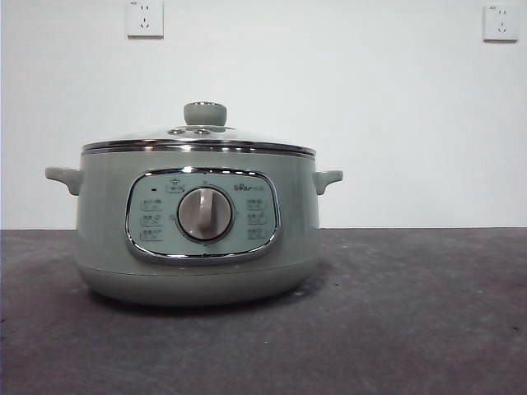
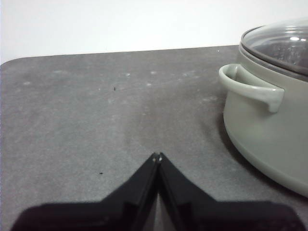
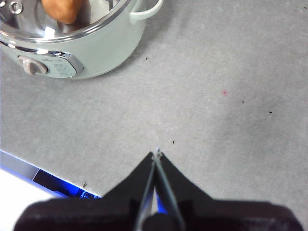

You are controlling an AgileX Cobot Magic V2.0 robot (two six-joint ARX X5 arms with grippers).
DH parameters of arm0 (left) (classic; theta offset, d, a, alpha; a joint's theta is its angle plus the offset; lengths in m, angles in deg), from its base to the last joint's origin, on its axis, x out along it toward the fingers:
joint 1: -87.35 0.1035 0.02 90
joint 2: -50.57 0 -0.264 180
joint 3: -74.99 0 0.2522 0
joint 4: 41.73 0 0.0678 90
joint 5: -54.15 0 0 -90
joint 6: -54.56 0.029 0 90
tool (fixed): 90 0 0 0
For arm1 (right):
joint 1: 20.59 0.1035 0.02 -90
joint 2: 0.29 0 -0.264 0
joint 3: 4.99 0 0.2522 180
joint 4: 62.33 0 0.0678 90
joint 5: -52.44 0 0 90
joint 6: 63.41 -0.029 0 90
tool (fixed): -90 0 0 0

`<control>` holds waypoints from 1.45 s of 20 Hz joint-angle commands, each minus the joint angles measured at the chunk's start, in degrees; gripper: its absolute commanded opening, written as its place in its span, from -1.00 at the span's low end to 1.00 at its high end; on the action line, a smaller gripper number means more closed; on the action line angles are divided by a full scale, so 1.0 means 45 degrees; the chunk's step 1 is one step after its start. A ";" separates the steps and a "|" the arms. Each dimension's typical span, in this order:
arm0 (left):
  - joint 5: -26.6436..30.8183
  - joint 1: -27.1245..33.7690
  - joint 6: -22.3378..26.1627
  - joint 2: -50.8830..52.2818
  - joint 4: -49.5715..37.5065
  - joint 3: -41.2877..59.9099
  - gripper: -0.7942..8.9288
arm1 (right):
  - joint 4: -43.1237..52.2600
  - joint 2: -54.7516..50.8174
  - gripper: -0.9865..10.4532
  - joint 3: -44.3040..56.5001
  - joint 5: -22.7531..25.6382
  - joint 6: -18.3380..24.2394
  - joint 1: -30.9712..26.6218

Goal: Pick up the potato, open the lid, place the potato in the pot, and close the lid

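The pale sage-green pot (image 1: 198, 222) stands left of the middle of the table, with its dial (image 1: 205, 214) facing the front camera. The glass lid (image 1: 198, 140) with its green knob (image 1: 205, 113) sits closed on the pot. The orange-brown potato (image 3: 62, 9) shows through the lid, inside the pot (image 3: 72, 43). My left gripper (image 2: 157, 155) is shut and empty over the bare table, beside the pot's side handle (image 2: 250, 86). My right gripper (image 3: 156, 152) is shut and empty, above the table and away from the pot. Neither arm shows in the front view.
The dark grey table (image 1: 412, 313) runs to a white wall with two sockets (image 1: 145, 18). In the right wrist view the table's front edge (image 3: 29, 171) lies close to my gripper.
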 commanded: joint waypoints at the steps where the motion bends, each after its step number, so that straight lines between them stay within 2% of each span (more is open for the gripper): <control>1: -0.0049 0.0049 0.0160 -0.0073 -0.0087 0.0136 -0.84 | 0.0073 0.0005 -0.83 0.0117 0.0039 0.0039 0.0015; 6: -0.0044 0.0049 0.0160 -0.0223 -0.0087 0.0136 -0.84 | 0.0092 0.0005 -0.83 0.0121 0.0034 0.0049 0.0010; 8: -0.0049 0.0049 0.0160 -0.0238 -0.0087 0.0136 -0.84 | -0.0019 -0.0126 -0.83 0.0121 0.0544 0.0248 -0.0272; 10: -0.0049 0.0049 0.0160 -0.0277 -0.0087 0.0136 -0.84 | 0.0112 -0.0573 -0.83 0.0408 0.0525 0.0908 -0.1413; 11: -0.0049 0.0049 0.0160 -0.0316 -0.0087 0.0136 -0.84 | 0.0899 -0.1001 -0.83 0.0986 0.0510 0.1540 -0.2181; 13: -0.0044 0.0049 0.0160 -0.0345 -0.0087 0.0136 -0.84 | 0.4430 -0.2443 -0.83 0.3264 -0.0005 0.2526 -0.3944; 16: -0.0049 0.0049 0.0160 -0.0398 -0.0087 0.0136 -0.84 | 1.0554 -0.5338 -0.83 0.8034 -0.1146 0.2521 -0.6839; 19: -0.0049 0.0049 0.0160 -0.0403 -0.0087 0.0136 -0.84 | 1.4664 -0.8286 -0.83 1.2390 -0.1209 0.2521 -0.8859; 21: -0.0049 0.0049 0.0160 -0.0452 -0.0087 0.0136 -0.84 | 1.5130 -0.9947 -0.83 1.4314 -0.1234 0.2370 -0.9690; 24: -0.0044 0.0049 0.0160 -0.0486 -0.0087 0.0136 -0.84 | 1.5028 -1.1268 -0.83 1.5922 -0.1972 0.2472 -1.0316; 29: -0.0044 0.0049 0.0160 -0.0481 -0.0087 0.0136 -0.84 | 1.4207 -1.1662 -0.83 1.6446 -0.1977 0.2803 -1.0331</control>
